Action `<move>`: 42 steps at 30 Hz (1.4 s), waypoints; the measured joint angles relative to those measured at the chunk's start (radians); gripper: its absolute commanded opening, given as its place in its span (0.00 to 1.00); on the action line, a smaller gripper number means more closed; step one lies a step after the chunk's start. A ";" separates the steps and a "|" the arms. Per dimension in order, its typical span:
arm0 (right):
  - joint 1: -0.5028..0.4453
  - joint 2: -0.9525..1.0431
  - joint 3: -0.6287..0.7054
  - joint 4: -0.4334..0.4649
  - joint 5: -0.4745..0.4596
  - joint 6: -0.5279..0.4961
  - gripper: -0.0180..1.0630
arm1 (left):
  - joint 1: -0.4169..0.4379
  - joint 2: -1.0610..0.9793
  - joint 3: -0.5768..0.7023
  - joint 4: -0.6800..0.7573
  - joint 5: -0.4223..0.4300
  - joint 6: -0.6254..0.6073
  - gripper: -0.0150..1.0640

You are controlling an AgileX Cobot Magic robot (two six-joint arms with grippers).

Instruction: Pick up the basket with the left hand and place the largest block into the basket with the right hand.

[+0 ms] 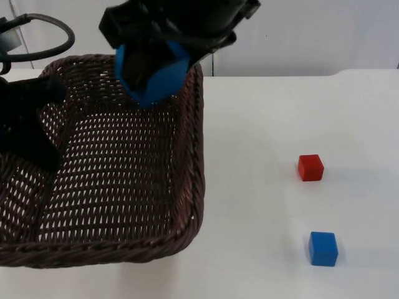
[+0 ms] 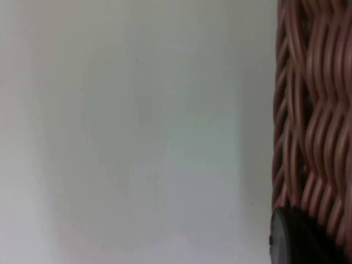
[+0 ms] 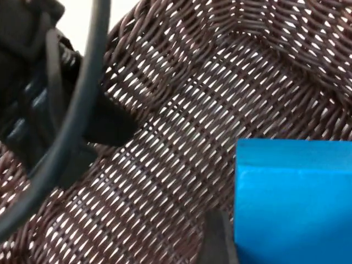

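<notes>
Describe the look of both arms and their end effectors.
Both arms are black. The left end effector, at the basket's left side, is matte black with a rounded fingertip; the right end effector, above the basket, is black and angular.

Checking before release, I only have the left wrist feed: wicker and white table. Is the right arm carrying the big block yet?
Observer: Yes. In the top view the right gripper holds the large blue block above the basket, near its far rim.
Operator: Anything already in the basket?
Observer: No block. The right wrist view shows bare weave beneath the held block.
Operator: Where's my left gripper on it?
Observer: The left gripper is at the basket's far left rim, fingertip against the wicker.
Operator: What's left on the table?
Observer: A small red block and a small blue block, both to the basket's right.
</notes>
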 measured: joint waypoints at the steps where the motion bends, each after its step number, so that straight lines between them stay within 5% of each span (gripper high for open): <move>1: 0.000 0.005 0.000 -0.008 -0.015 0.000 0.02 | 0.000 0.000 0.000 0.000 0.000 0.000 0.01; 10: -0.004 0.045 -0.001 -0.127 -0.064 0.000 0.02 | 0.000 0.000 0.000 0.000 0.000 0.000 0.01; 24: -0.006 0.120 -0.002 -0.126 -0.137 0.000 0.03 | 0.000 0.000 0.000 0.000 0.000 0.000 0.01; 27: -0.006 0.132 -0.002 -0.124 -0.144 -0.002 0.12 | 0.000 0.000 0.001 0.000 -0.002 0.000 0.01; 30: -0.006 0.138 -0.002 -0.109 -0.146 -0.002 0.40 | 0.000 0.000 0.001 0.000 -0.002 0.000 0.01; 31: -0.006 0.138 -0.002 -0.102 -0.148 -0.002 0.40 | 0.000 0.000 0.002 0.000 -0.002 0.000 0.01; 35: -0.006 0.138 -0.006 -0.099 -0.151 -0.002 0.66 | 0.000 0.000 0.004 0.000 -0.004 0.002 0.01; 42: -0.006 0.138 -0.006 -0.098 -0.147 -0.002 0.68 | 0.000 0.000 0.006 0.000 -0.004 0.002 0.01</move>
